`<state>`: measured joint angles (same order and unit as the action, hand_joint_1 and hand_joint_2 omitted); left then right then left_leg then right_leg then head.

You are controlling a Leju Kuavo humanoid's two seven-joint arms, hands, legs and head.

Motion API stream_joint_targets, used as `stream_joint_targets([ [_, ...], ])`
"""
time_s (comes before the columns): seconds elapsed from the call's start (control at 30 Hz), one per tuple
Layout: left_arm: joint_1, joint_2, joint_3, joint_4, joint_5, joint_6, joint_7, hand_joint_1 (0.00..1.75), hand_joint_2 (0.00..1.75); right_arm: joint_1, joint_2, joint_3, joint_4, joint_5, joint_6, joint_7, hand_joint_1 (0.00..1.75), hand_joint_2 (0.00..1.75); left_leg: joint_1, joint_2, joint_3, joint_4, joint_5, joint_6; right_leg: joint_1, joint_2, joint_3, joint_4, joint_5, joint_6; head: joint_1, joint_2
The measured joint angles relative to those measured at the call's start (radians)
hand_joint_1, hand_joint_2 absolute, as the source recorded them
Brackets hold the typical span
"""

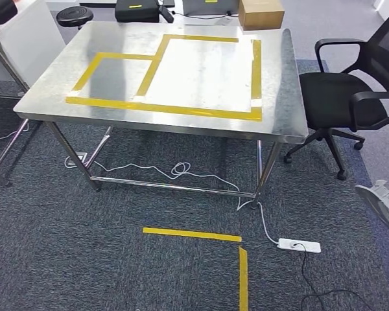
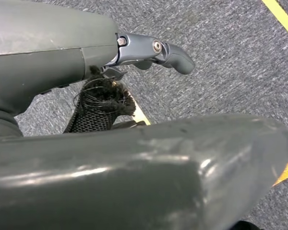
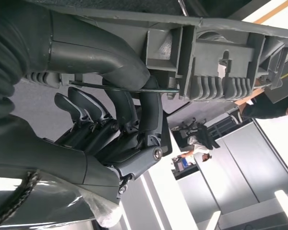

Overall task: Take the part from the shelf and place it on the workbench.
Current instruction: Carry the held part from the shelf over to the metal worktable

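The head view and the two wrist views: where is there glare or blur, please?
Head view: the steel workbench shines pale inside the yellow tape, sharp overall. Left wrist view: the near grey cover is soft and streaked with highlights, while the left hand and carpet are crisp. Right wrist view: the bright background is overexposed; the right hand holding the grey part stays dark.
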<state>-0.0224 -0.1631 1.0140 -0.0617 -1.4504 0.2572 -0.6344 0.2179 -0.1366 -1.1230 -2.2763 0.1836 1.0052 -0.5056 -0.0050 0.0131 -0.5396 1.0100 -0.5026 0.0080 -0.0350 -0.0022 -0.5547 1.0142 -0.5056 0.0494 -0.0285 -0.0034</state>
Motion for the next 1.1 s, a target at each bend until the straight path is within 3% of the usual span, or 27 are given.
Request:
stream_joint_targets([
  [0.13, 0.000, 0.002, -0.001, 0.001, -0.005, 0.016, 0.001, 0.00, 0.00, 0.005, -0.002, 0.004, 0.000, -0.003, -0.010, 0.003, 1.75, 1.75, -0.004, 0.000, -0.003, 0.006, -0.002, 0.006, -0.007, -0.001, 0.001, -0.006, 0.006, 0.008, -0.001, 0.000],
  [0.23, -0.001, 0.002, -0.003, 0.002, -0.010, 0.031, 0.003, 0.00, 0.00, 0.014, -0.012, 0.008, 0.000, -0.007, -0.025, 0.006, 1.75, 1.75, 0.000, 0.002, 0.013, -0.038, 0.017, 0.031, -0.007, -0.002, 0.001, -0.016, 0.009, 0.019, -0.004, 0.000],
  [0.27, -0.001, 0.001, -0.003, 0.002, -0.011, 0.035, 0.003, 0.00, 0.00, 0.016, -0.017, 0.009, 0.001, -0.008, -0.028, 0.007, 1.75, 1.75, 0.004, 0.004, 0.024, -0.062, 0.028, 0.038, -0.005, -0.001, -0.009, 0.001, -0.003, 0.020, -0.002, 0.000],
  [0.33, -0.002, 0.000, -0.003, 0.003, -0.011, 0.040, 0.004, 0.00, 0.00, 0.020, -0.023, 0.012, 0.003, -0.015, -0.039, 0.010, 1.75, 1.75, 0.009, 0.007, 0.037, -0.087, 0.035, 0.043, -0.003, 0.001, -0.057, 0.097, -0.050, 0.024, 0.005, 0.000],
  [0.4, -0.001, 0.000, -0.003, 0.006, -0.011, 0.037, 0.005, 0.00, 0.00, 0.025, -0.029, 0.017, 0.006, -0.026, -0.056, 0.015, 1.75, 1.75, 0.012, 0.007, 0.040, -0.086, 0.025, 0.039, -0.006, 0.001, -0.117, 0.208, -0.084, 0.034, 0.008, 0.000],
  [0.43, -0.001, 0.000, -0.004, 0.008, -0.010, 0.035, 0.006, 0.00, 0.00, 0.029, -0.034, 0.021, 0.008, -0.031, -0.065, 0.020, 1.75, 1.75, 0.015, 0.007, 0.044, -0.083, 0.017, 0.035, -0.009, 0.001, -0.129, 0.226, -0.077, 0.040, 0.008, 0.000],
  [0.47, -0.001, 0.000, -0.004, 0.011, -0.010, 0.033, 0.007, 0.00, 0.00, 0.033, -0.039, 0.025, 0.010, -0.035, -0.073, 0.024, 1.75, 1.75, 0.019, 0.007, 0.049, -0.078, 0.009, 0.029, -0.013, 0.000, -0.122, 0.206, -0.051, 0.047, 0.008, 0.000],
  [0.5, -0.001, 0.000, -0.004, 0.014, -0.010, 0.032, 0.008, 0.00, 0.00, 0.037, -0.044, 0.030, 0.012, -0.038, -0.081, 0.027, 1.75, 1.75, 0.025, 0.007, 0.055, -0.069, -0.002, 0.020, -0.019, -0.003, -0.096, 0.152, -0.014, 0.057, 0.008, 0.000],
  [0.53, -0.002, 0.002, -0.005, 0.017, -0.010, 0.033, 0.011, 0.00, 0.00, 0.040, -0.048, 0.035, 0.014, -0.040, -0.088, 0.029, 1.75, 1.75, 0.030, 0.007, 0.059, -0.057, -0.015, 0.010, -0.023, -0.005, -0.066, 0.093, 0.009, 0.069, 0.009, 0.000],
  [0.57, -0.002, 0.004, -0.006, 0.018, -0.010, 0.033, 0.013, 0.00, 0.00, 0.042, -0.052, 0.040, 0.017, -0.041, -0.094, 0.030, 1.75, 1.75, 0.033, 0.007, 0.060, -0.041, -0.031, -0.001, -0.025, -0.006, -0.038, 0.044, 0.017, 0.073, 0.015, 0.000],
  [0.63, -0.004, 0.009, -0.008, 0.021, -0.010, 0.034, 0.018, 0.00, 0.00, 0.047, -0.058, 0.051, 0.025, -0.042, -0.108, 0.031, 1.75, 1.75, 0.030, 0.008, 0.061, -0.021, -0.055, -0.018, -0.024, -0.005, -0.013, 0.013, -0.006, 0.054, 0.019, 0.000],
  [0.7, -0.005, 0.010, -0.011, 0.023, -0.009, 0.032, 0.019, 0.00, 0.00, 0.054, -0.062, 0.060, 0.029, -0.041, -0.119, 0.031, 1.75, 1.75, 0.028, 0.007, 0.067, -0.018, -0.065, -0.025, -0.022, -0.001, -0.009, 0.021, -0.023, 0.022, 0.010, 0.000],
  [0.77, -0.007, 0.010, -0.011, 0.025, -0.006, 0.030, 0.019, 0.00, 0.00, 0.063, -0.065, 0.069, 0.031, -0.040, -0.129, 0.029, 1.75, 1.75, 0.030, 0.005, 0.057, 0.016, -0.076, -0.027, -0.021, 0.002, 0.006, 0.022, -0.037, 0.006, -0.001, 0.000],
  [0.83, -0.008, 0.009, -0.012, 0.027, -0.004, 0.027, 0.019, 0.00, 0.00, 0.070, -0.070, 0.078, 0.032, -0.039, -0.140, 0.026, 1.75, 1.75, 0.030, 0.003, -0.013, 0.135, -0.106, -0.025, -0.016, 0.003, 0.032, 0.014, -0.052, -0.006, -0.009, 0.000],
  [0.9, -0.006, 0.007, -0.012, 0.030, -0.003, 0.025, 0.019, 0.00, 0.00, 0.072, -0.072, 0.087, 0.033, -0.039, -0.147, 0.025, 1.75, 1.75, 0.026, 0.002, -0.121, 0.278, -0.126, -0.016, -0.006, 0.006, 0.064, 0.002, -0.070, -0.014, -0.015, 0.000],
  [0.93, -0.004, 0.007, -0.012, 0.031, -0.003, 0.025, 0.019, 0.00, 0.00, 0.074, -0.072, 0.089, 0.033, -0.039, -0.150, 0.025, 1.75, 1.75, 0.021, 0.001, -0.163, 0.312, -0.110, -0.008, 0.000, 0.010, 0.084, -0.005, -0.080, -0.017, -0.017, 0.000],
  [0.97, -0.002, 0.006, -0.012, 0.032, -0.003, 0.025, 0.019, 0.00, 0.00, 0.075, -0.072, 0.092, 0.033, -0.038, -0.151, 0.025, 1.75, 1.75, 0.015, 0.000, -0.187, 0.306, -0.070, 0.004, 0.006, 0.013, 0.108, -0.013, -0.091, -0.020, -0.020, 0.000],
  [1.03, 0.000, 0.006, -0.012, 0.034, -0.002, 0.026, 0.019, 0.00, 0.00, 0.079, -0.074, 0.098, 0.033, -0.038, -0.151, 0.025, 1.75, 1.75, -0.004, -0.011, -0.190, 0.200, 0.057, 0.044, 0.020, 0.019, 0.161, -0.033, -0.116, -0.024, -0.026, 0.000],
  [1.07, 0.002, 0.007, -0.012, 0.035, -0.002, 0.027, 0.020, 0.00, 0.00, 0.080, -0.074, 0.100, 0.034, -0.038, -0.152, 0.025, 1.75, 1.75, -0.013, -0.017, -0.182, 0.155, 0.106, 0.067, 0.024, 0.023, 0.182, -0.042, -0.128, -0.022, -0.020, 0.000],
  [1.1, 0.003, 0.008, -0.012, 0.036, -0.002, 0.029, 0.020, 0.00, 0.00, 0.079, -0.075, 0.103, 0.036, -0.038, -0.153, 0.024, 1.75, 1.75, -0.021, -0.023, -0.173, 0.124, 0.135, 0.084, 0.023, 0.026, 0.197, -0.050, -0.137, -0.019, -0.013, 0.000],
])
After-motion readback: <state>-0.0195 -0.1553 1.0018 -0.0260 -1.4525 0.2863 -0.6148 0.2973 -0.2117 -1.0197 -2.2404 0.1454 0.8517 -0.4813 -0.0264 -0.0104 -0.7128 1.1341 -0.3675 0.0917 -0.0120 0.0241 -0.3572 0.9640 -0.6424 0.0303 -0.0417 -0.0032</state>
